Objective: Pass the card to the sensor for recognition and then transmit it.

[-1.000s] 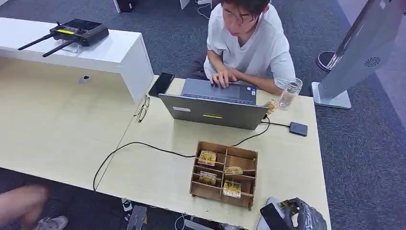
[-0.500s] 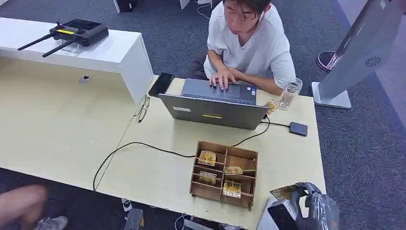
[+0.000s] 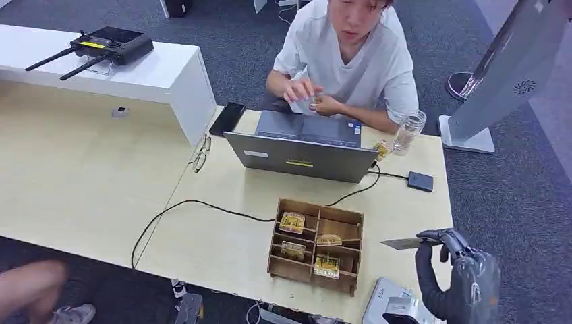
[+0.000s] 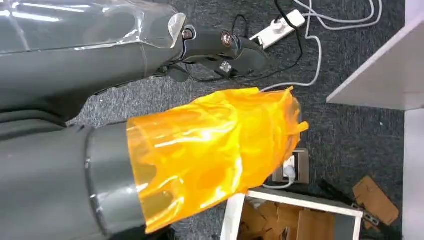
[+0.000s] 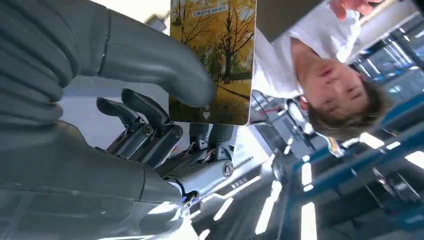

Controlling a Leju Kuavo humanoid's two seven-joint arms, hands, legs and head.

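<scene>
So the right hand [image 3: 450,260] is pinching a card [image 3: 409,243] flat above the table [image 3: 222,243] edge, just beside the wooden divider box [image 3: 316,245], which is holding four more cards [image 3: 293,222] in separate slots. Left hand [image 4: 210,150] is hanging over the carpet; it's empty.

An office: pale wooden desk [image 3: 81,182], open laptop [image 3: 301,154], grey carpet [image 3: 512,202], white counter [image 3: 162,74], person [image 3: 351,61] seated opposite.

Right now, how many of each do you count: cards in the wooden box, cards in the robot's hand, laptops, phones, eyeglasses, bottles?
Cards in the wooden box: 4
Card held in the right hand: 1
Laptop: 1
Phone: 1
Eyeglasses: 1
Glass bottle: 1
Total: 9
</scene>
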